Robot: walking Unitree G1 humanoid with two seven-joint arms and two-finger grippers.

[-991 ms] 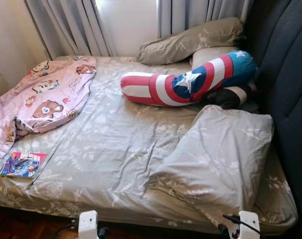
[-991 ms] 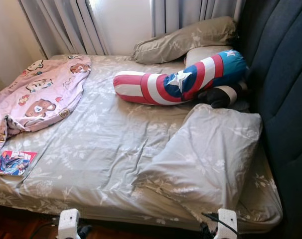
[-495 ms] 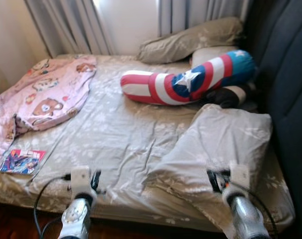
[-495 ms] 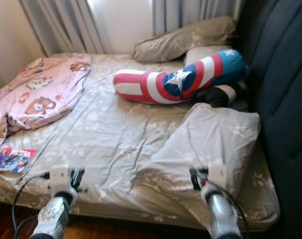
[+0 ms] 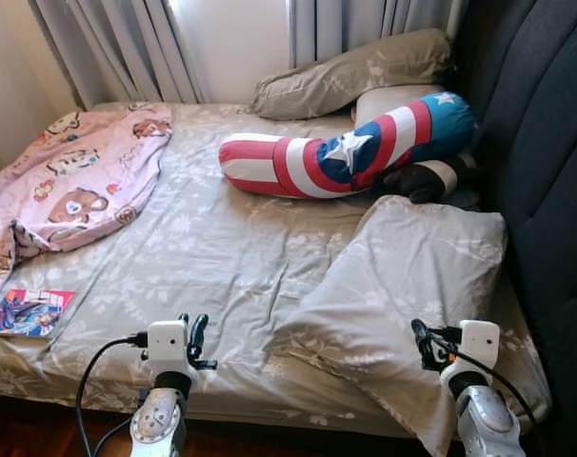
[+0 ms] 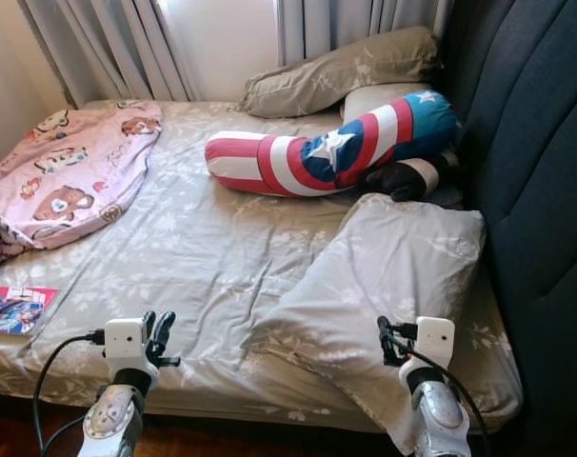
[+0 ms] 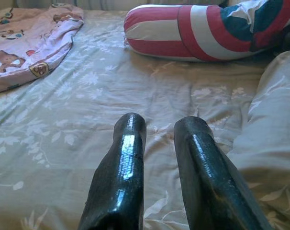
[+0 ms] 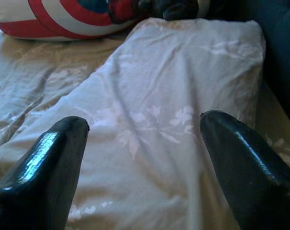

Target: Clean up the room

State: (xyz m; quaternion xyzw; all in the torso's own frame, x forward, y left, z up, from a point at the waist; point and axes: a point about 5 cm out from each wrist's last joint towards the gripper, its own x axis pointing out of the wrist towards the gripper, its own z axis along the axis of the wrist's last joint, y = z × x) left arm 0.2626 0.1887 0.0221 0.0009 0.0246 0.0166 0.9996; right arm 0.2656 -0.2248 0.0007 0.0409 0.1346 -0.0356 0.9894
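A bed with a grey floral sheet (image 5: 212, 248) lies before me. On it are a crumpled pink bear-print blanket (image 5: 69, 181) at the left, a comic book (image 5: 27, 312) near the front left corner, a red, white and blue star bolster (image 5: 355, 152) and a skewed grey floral pillow (image 5: 412, 276) at the right. My left gripper (image 5: 193, 331) hovers over the bed's front edge, shut with nothing held (image 7: 159, 129). My right gripper (image 5: 424, 343) stands open just above the near end of the skewed pillow (image 8: 183, 72).
A dark blue padded headboard (image 5: 546, 143) runs along the right side. Another grey pillow (image 5: 355, 76) and a cream one lie at the back under grey curtains (image 5: 127, 48). A dark plush object (image 5: 427, 179) is tucked below the bolster. Wooden floor shows under the bed's front edge.
Both arms have risen from the bottom edge and now reach over the front of the bed. The camera has shifted slightly; nothing on the bed has moved.
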